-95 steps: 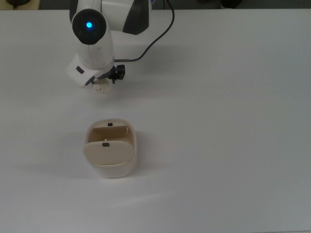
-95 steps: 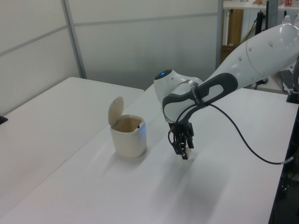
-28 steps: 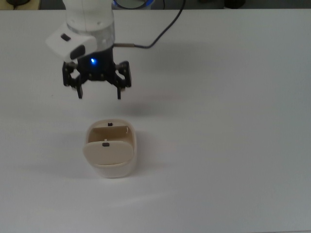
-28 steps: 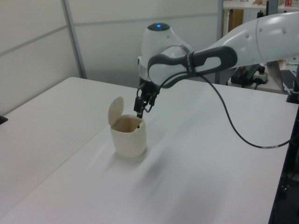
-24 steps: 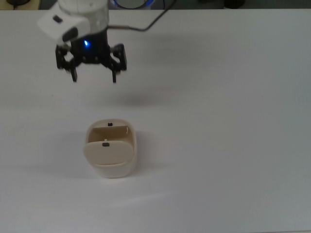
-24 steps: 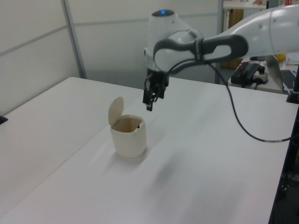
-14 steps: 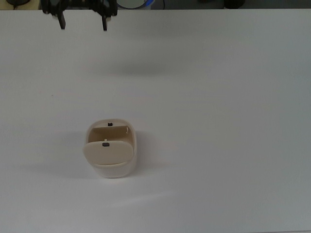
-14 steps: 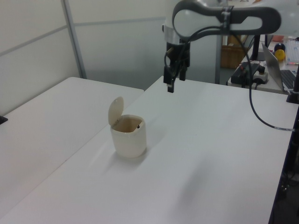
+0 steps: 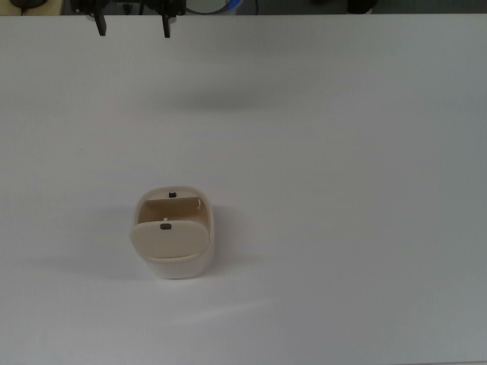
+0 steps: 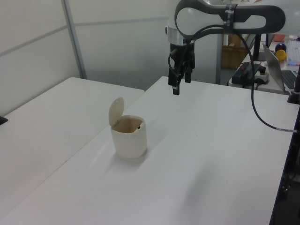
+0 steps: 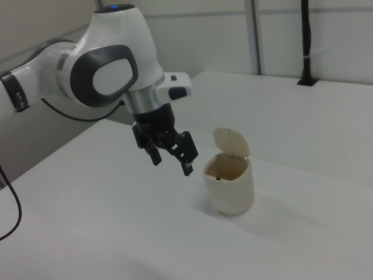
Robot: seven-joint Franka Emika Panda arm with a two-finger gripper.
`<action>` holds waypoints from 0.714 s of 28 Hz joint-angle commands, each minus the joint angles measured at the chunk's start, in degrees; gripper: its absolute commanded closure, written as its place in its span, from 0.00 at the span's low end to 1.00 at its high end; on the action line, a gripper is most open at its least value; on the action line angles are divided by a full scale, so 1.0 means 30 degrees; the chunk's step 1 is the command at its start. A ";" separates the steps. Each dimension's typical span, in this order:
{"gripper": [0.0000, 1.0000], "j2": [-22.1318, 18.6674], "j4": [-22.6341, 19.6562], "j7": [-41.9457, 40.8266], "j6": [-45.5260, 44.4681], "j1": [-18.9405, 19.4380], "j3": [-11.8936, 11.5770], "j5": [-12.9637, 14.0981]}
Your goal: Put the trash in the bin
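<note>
**Claw raised and spread, bin open on worktop**

The claw (image 11: 171, 158) is held spread, nothing gripped between its fingers. The bin (image 11: 229, 185) is seen below it and well apart, on the white worktop (image 11: 116, 233), flap lid (image 11: 231, 142) tipped up. The trash is not seen anywhere; the bin's inside cannot be made out.

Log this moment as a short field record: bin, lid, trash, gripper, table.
bin: cream plastic bin standing upright on the table
lid: swing-flap lid tipped up, opening exposed
trash: no paper wad visible on the table or in the jaws
gripper: gripper raised above the table, clear of the bin, jaws open and empty
table: white table
</note>
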 commanded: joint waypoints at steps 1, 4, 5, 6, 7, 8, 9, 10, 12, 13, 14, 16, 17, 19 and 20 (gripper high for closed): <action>0.00 -0.0162 -0.0227 -0.0105 -0.0238 -0.0043 -0.0044 -0.0324; 0.00 -0.0103 -0.0227 -0.0105 -0.0238 -0.0043 -0.0044 -0.0324; 0.00 -0.0103 -0.0227 -0.0105 -0.0238 -0.0043 -0.0044 -0.0324; 0.00 -0.0103 -0.0227 -0.0105 -0.0238 -0.0043 -0.0044 -0.0324; 0.00 -0.0074 -0.0227 -0.0105 -0.0238 -0.0043 -0.0044 -0.0324; 0.00 -0.0073 -0.0227 -0.0105 -0.0238 -0.0043 -0.0044 -0.0324; 0.00 -0.0073 -0.0227 -0.0105 -0.0238 -0.0043 -0.0044 -0.0324; 0.00 -0.0044 -0.0227 -0.0105 -0.0267 -0.0043 -0.0044 -0.0324; 0.00 -0.0044 -0.0227 -0.0105 -0.0267 -0.0043 -0.0044 -0.0324; 0.00 -0.0044 -0.0227 -0.0105 -0.0267 -0.0043 -0.0044 -0.0324; 0.00 -0.0044 -0.0227 -0.0105 -0.0267 -0.0043 -0.0044 -0.0324; 0.00 -0.0015 -0.0227 -0.0105 -0.0267 -0.0043 -0.0044 -0.0324; 0.00 -0.0015 -0.0198 -0.0105 -0.0267 -0.0043 -0.0015 -0.0324; 0.00 -0.0015 -0.0198 -0.0105 -0.0267 -0.0043 -0.0044 -0.0324; 0.00 -0.0015 -0.0198 -0.0105 -0.0267 -0.0043 -0.0044 -0.0324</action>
